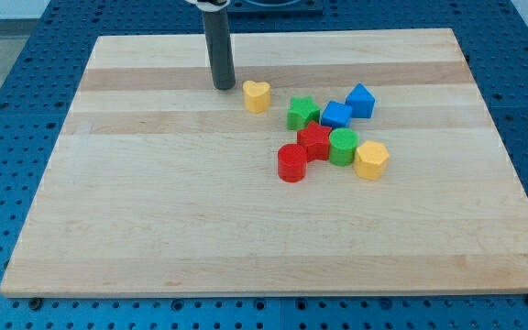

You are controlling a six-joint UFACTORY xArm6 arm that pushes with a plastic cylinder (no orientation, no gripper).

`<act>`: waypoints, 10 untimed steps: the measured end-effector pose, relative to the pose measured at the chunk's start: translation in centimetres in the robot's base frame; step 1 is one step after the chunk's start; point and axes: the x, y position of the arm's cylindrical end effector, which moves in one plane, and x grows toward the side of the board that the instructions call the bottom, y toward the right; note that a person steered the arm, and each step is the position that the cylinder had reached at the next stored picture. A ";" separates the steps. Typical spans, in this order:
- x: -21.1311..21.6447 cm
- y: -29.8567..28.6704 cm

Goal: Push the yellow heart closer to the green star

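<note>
The yellow heart lies on the wooden board near the view's top centre. The green star sits a short way to its right and slightly lower, with a small gap between them. My tip rests on the board just left of the yellow heart, close to it but apart from it. The dark rod rises straight up from the tip to the view's top edge.
Right of the green star are two blue blocks. Below it are a red star, a red cylinder, a green cylinder and a yellow hexagon. The board lies on a blue pegboard table.
</note>
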 end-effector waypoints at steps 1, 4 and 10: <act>1.4 0.0; 2.7 1.7; 2.0 4.5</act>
